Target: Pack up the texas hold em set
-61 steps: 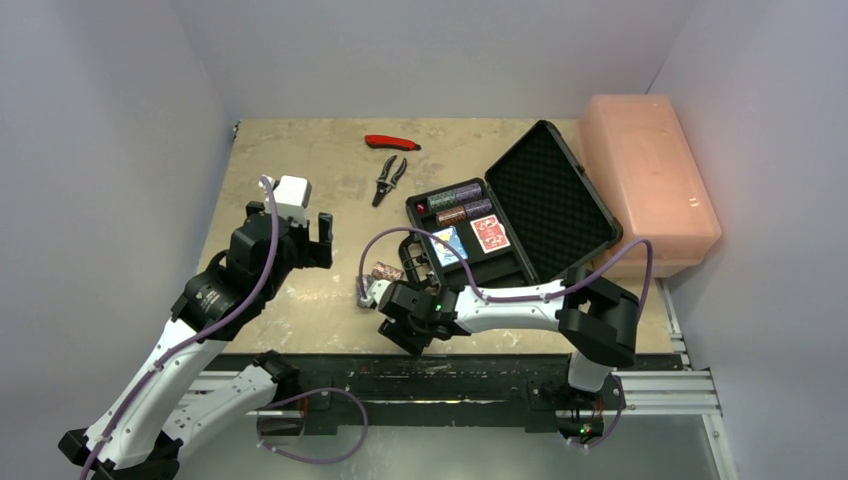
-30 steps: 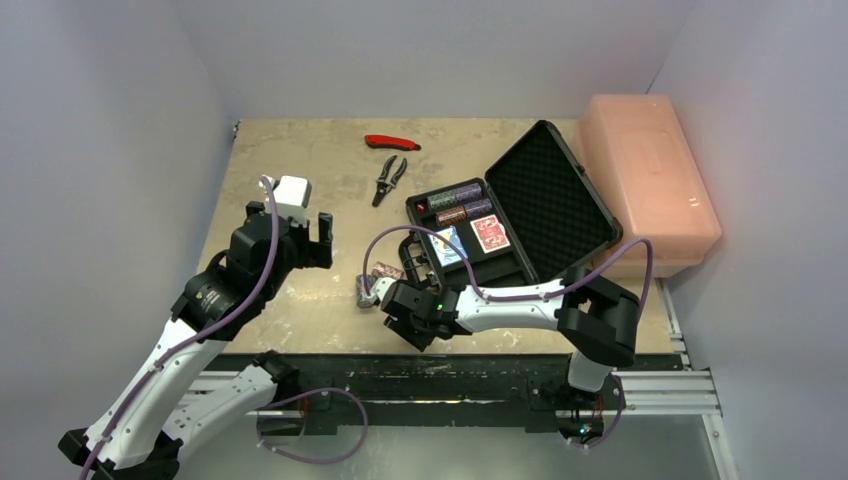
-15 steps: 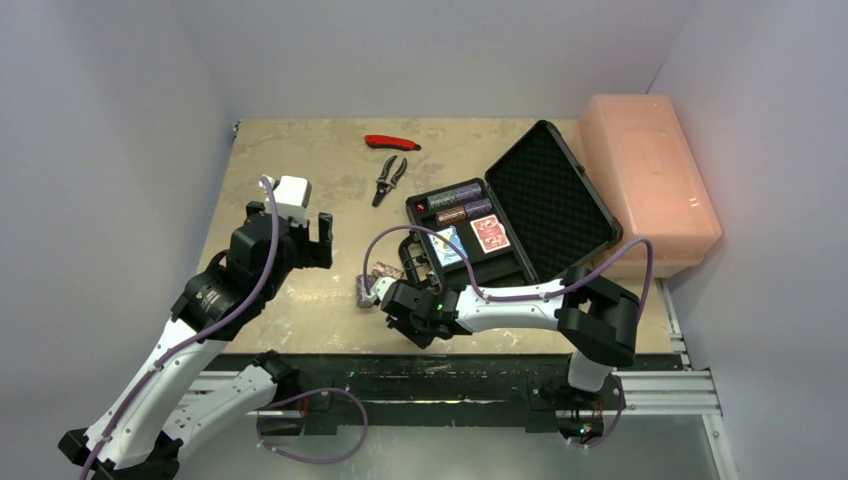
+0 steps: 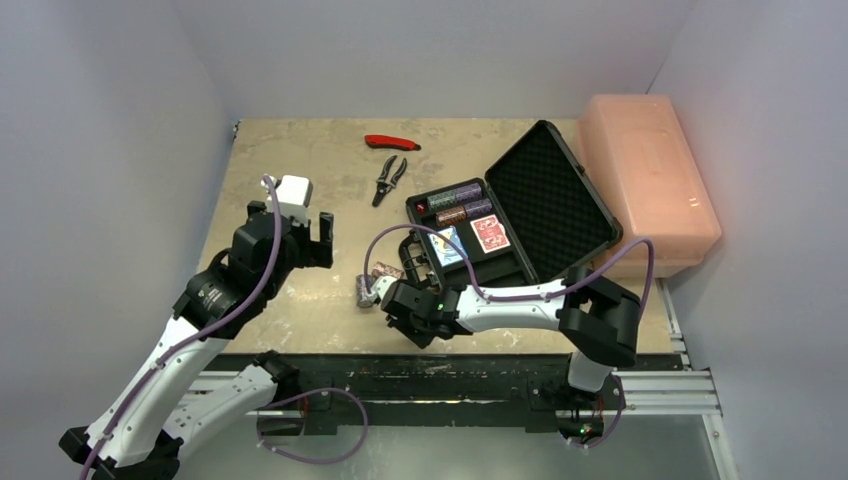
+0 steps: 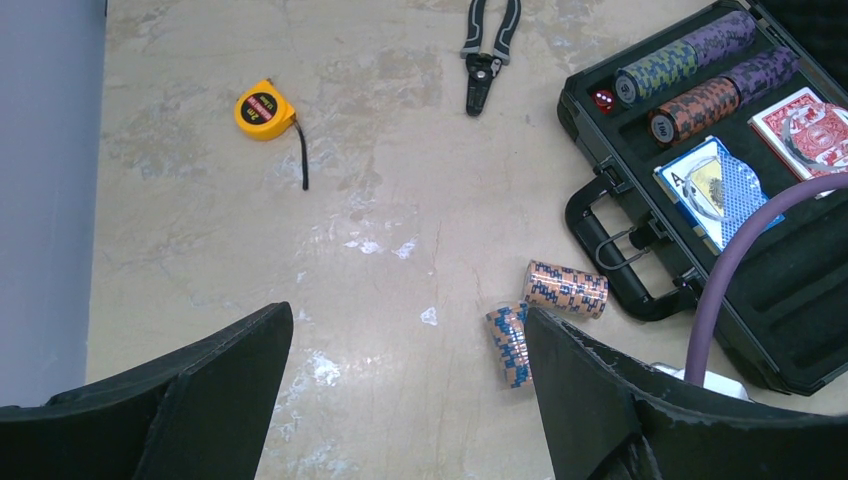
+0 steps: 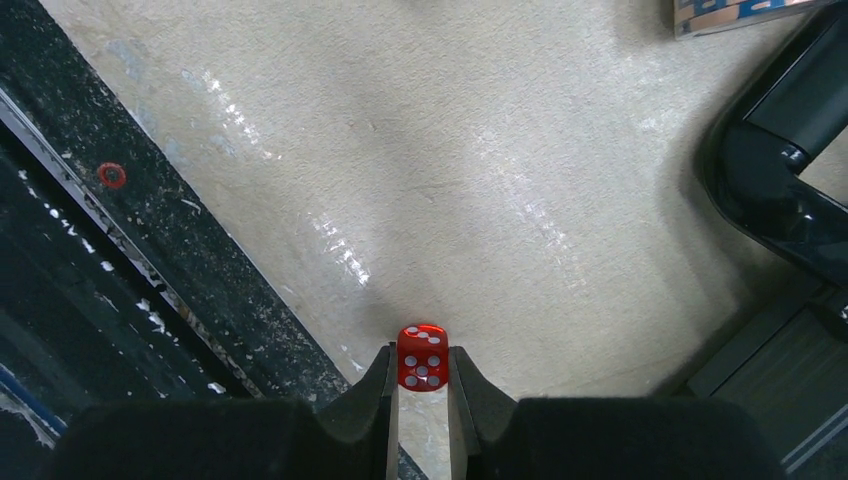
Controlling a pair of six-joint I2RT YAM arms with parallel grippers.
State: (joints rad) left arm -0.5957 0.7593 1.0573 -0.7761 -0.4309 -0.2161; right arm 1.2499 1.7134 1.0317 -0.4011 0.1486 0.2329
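The black briefcase point(image 4: 545, 190) lies open at the right. It holds chip stacks point(image 5: 690, 60), a blue deck point(image 5: 712, 188), a red deck point(image 5: 812, 128) and a red die point(image 5: 602, 99). Two loose chip stacks point(image 5: 565, 288) point(image 5: 508, 345) lie on the table in front of the case handle point(image 5: 610, 262). My right gripper point(image 6: 422, 352) is low near the table's front edge, shut on a second small red die point(image 6: 422, 345) held between its fingertips. My left gripper point(image 5: 408, 315) hovers open above the table to the left of the loose stacks, with nothing in it.
Pliers point(image 4: 389, 178) and a red-handled tool point(image 4: 392, 142) lie at the back. A yellow tape measure point(image 5: 265, 108) lies on the left. A large pink box point(image 4: 648, 180) stands right of the case. The dark table edge rail point(image 6: 90, 200) runs just beside the right gripper.
The right jaws have closed on the red die, and that gripper has shifted slightly to the right. The left arm has stayed in place.
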